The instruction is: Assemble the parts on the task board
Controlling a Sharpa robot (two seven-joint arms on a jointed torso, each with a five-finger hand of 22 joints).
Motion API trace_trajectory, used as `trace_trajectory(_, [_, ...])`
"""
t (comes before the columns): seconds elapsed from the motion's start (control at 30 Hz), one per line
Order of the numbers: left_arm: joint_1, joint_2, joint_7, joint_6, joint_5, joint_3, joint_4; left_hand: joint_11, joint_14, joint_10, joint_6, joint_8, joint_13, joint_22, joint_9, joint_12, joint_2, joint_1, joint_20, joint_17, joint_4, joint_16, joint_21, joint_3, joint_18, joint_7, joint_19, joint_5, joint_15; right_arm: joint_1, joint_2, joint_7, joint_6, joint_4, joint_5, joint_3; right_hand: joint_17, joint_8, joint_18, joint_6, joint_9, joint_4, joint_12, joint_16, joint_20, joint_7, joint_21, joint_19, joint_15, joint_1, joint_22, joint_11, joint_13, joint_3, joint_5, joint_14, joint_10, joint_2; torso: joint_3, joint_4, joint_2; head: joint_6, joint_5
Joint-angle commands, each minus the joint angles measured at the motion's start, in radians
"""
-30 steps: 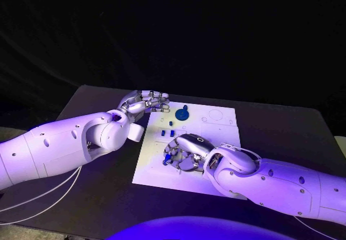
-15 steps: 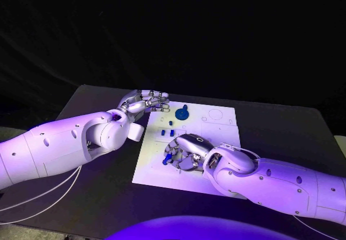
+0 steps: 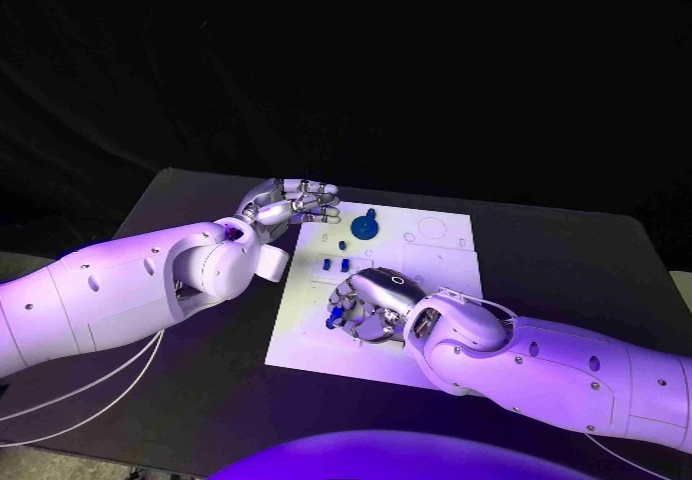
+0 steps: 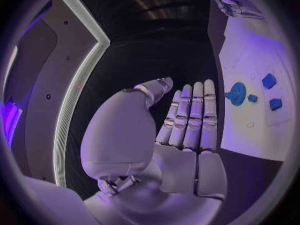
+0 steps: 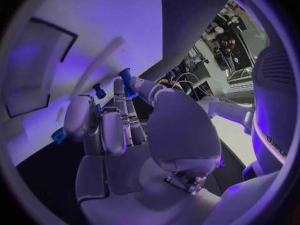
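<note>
My right hand pinches a small blue part over the white task board on the black counter. My left hand hovers at the board's far corner, fingers straight and together, holding nothing. Darkness lies beyond both hands.

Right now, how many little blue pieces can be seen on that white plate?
5: a round piece at the far edge, a tiny piece beside it, a pair mid-plate, a last piece at the fingers of the right hand. That hand may hide more.

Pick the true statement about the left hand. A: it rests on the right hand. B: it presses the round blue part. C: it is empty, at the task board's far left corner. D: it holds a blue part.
C: the left hand holds nothing, fingers extended, at the task board's far left corner.
</note>
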Motion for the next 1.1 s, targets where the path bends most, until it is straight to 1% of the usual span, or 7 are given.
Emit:
trace_trajectory(0.03, [-0.001, 0.001, 0.006, 0.016, -0.001, 0.001, 0.003, 0.001, -0.005, -0.006, -0.008, -0.003, 0.001, -0.001, -0.001, 0.004, 0.012, -0.001, 0.007, 0.001, -0.002, -0.003, -0.005, 0.0, 0.007, 0.015, 0.0, 0.003, -0.001, -0.001, 0.003, -0.018, 0.027, 0.002, -0.035, 0.0, -0.003, 0.006, -0.017, 0.005, 0.002, -0.005, -0.007, 0.005, 0.001, 0.002, 0.0, 0.003, -0.006, -0.005, 0.017, -0.002, 0.002, 0.0, 0.005, 0.024, 0.008, 0.0, -0.0006, -0.0002, 0.0, -0.001, 0.001])
trace_trajectory(0.23, [-0.001, 0.001, 0.005, 0.016, -0.001, 0.001, 0.003, 0.001, -0.005, -0.006, -0.008, -0.003, 0.001, -0.001, -0.001, 0.004, 0.012, -0.001, 0.007, 0.001, -0.002, -0.003, -0.005, 0.0, 0.007, 0.015, 0.0, 0.003, -0.001, -0.001, 0.008, -0.027, 0.079, 0.004, -0.057, -0.001, -0.009, 0.003, -0.016, -0.005, 0.003, -0.001, -0.015, 0.002, 0.003, 0.007, -0.007, -0.001, -0.003, -0.023, 0.015, 0.001, 0.002, -0.011, 0.003, 0.022, 0.004, -0.013, -0.0007, 0.0002, -0.001, -0.001, -0.001])
trace_trajectory(0.43, [-0.001, 0.0, 0.005, 0.016, -0.001, 0.001, 0.003, 0.001, -0.005, -0.006, -0.008, -0.003, 0.001, -0.001, -0.001, 0.004, 0.012, -0.001, 0.007, 0.001, -0.002, -0.003, -0.005, 0.0, 0.007, 0.015, 0.0, 0.003, -0.001, -0.001, 0.009, -0.031, 0.085, 0.004, -0.063, -0.001, -0.012, -0.017, -0.015, -0.043, -0.005, -0.003, -0.016, 0.002, 0.006, 0.018, -0.012, -0.004, 0.001, -0.036, 0.014, 0.007, 0.009, -0.023, 0.011, 0.02, 0.006, -0.031, -0.0004, -0.0003, -0.001, 0.0, -0.001])
trace_trajectory(0.57, [-0.001, 0.0, 0.005, 0.016, -0.001, 0.001, 0.003, 0.001, -0.005, -0.006, -0.008, -0.003, 0.001, -0.001, -0.001, 0.004, 0.012, -0.001, 0.007, 0.001, -0.002, -0.003, -0.005, 0.0, 0.007, 0.015, 0.0, 0.003, -0.001, -0.001, 0.006, -0.035, 0.063, 0.006, -0.066, -0.001, -0.011, -0.033, -0.015, -0.07, -0.012, -0.005, -0.01, 0.003, 0.008, 0.019, -0.012, -0.004, 0.002, -0.039, 0.016, 0.007, 0.017, -0.028, 0.014, 0.02, 0.012, -0.038, 0.0001, -0.0004, -0.001, 0.001, -0.002])
trace_trajectory(0.8, [-0.001, 0.0, 0.002, 0.019, -0.001, 0.001, 0.003, 0.001, -0.005, -0.006, -0.008, -0.003, 0.001, -0.001, -0.001, 0.004, 0.012, -0.001, 0.007, 0.001, -0.002, -0.003, -0.005, 0.0, 0.007, 0.015, 0.0, 0.003, -0.001, -0.003, -0.001, -0.032, 0.016, 0.014, -0.065, -0.002, -0.011, -0.066, -0.015, -0.127, -0.025, -0.012, 0.008, 0.003, 0.003, 0.009, -0.01, -0.002, -0.007, -0.039, 0.02, -0.005, 0.038, -0.037, 0.017, 0.02, 0.023, -0.048, 0.0009, -0.0004, 0.0, 0.002, -0.002])
trace_trajectory(0.97, [-0.001, 0.0, 0.001, 0.02, -0.001, 0.001, 0.002, 0.001, -0.006, -0.008, -0.008, -0.004, 0.001, -0.002, -0.001, 0.005, 0.013, -0.003, 0.007, 0.002, -0.001, -0.003, -0.007, -0.001, 0.008, 0.015, 0.0, 0.003, -0.001, -0.004, -0.006, -0.022, -0.015, 0.024, -0.058, -0.002, -0.011, -0.106, -0.015, -0.199, -0.04, -0.012, 0.018, 0.003, -0.005, 0.008, -0.009, 0.0, -0.015, -0.045, 0.024, -0.015, 0.057, -0.046, 0.018, 0.02, 0.018, -0.056, 0.0011, -0.0007, 0.0, 0.003, -0.004])
trace_trajectory(1.1, [-0.001, 0.0, 0.0, 0.021, -0.001, 0.001, 0.002, 0.001, -0.006, -0.008, -0.008, -0.004, 0.001, -0.002, -0.001, 0.005, 0.013, -0.003, 0.007, 0.002, -0.001, -0.003, -0.007, -0.001, 0.008, 0.015, 0.0, 0.003, -0.001, -0.005, -0.019, 0.003, -0.073, 0.043, -0.033, -0.001, -0.006, -0.132, -0.017, -0.255, -0.052, -0.012, 0.036, 0.006, -0.01, -0.001, -0.004, 0.004, -0.021, -0.046, 0.03, -0.021, 0.078, -0.057, 0.024, 0.022, 0.019, -0.057, 0.001, -0.001, 0.0, 0.003, -0.006])
